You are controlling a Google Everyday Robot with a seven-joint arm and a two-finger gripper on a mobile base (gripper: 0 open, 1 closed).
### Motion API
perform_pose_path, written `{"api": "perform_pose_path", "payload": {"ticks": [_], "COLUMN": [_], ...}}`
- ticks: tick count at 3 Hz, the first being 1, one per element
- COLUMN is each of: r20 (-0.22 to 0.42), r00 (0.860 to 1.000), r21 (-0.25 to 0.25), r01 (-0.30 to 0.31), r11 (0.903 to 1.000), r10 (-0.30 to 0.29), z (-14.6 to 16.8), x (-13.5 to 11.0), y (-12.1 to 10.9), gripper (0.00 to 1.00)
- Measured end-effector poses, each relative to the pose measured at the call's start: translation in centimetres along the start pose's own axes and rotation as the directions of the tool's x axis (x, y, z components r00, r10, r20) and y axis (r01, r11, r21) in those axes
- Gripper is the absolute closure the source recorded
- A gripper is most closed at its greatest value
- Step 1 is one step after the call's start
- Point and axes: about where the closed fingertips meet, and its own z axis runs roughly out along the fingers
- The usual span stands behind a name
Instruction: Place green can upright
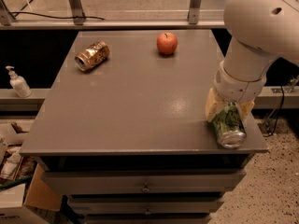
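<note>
At the desk's [131, 101] front right corner we see the claw [229, 110] closed on the green can [228, 126], which lies tilted, silver end toward the desk's front edge; the grip looks firm, though the arm hides part of it. Near the desk's back edge rest an apple [167, 43] and an orange-gold can [92, 55]

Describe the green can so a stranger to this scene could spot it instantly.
Go to the grey table, front right corner, under the white arm. The gripper grips the green can there, silver end toward the camera. The other can is orange-gold, back left.
</note>
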Motion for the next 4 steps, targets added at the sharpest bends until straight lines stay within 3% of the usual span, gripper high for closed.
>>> {"api": "perform_pose_path", "payload": {"ticks": [1,2,3,4], "r20": [0.031,0.097,0.194,0.296], "r00": [0.999,0.994,0.977,0.951], "r21": [-0.058,-0.150,-0.288,-0.448], "r01": [0.019,0.065,0.139,0.222], "r11": [0.9981,0.9866,0.9474,0.8661], "r10": [-0.018,-0.051,-0.084,-0.090], "z": [-1.0,-3.2,-6.1,-8.3], "x": [-1.3,-3.7,-5.8,-6.8], "y": [0.8,2.1,4.2,6.7], "gripper": [1.00,1.00,1.00,1.00]}}
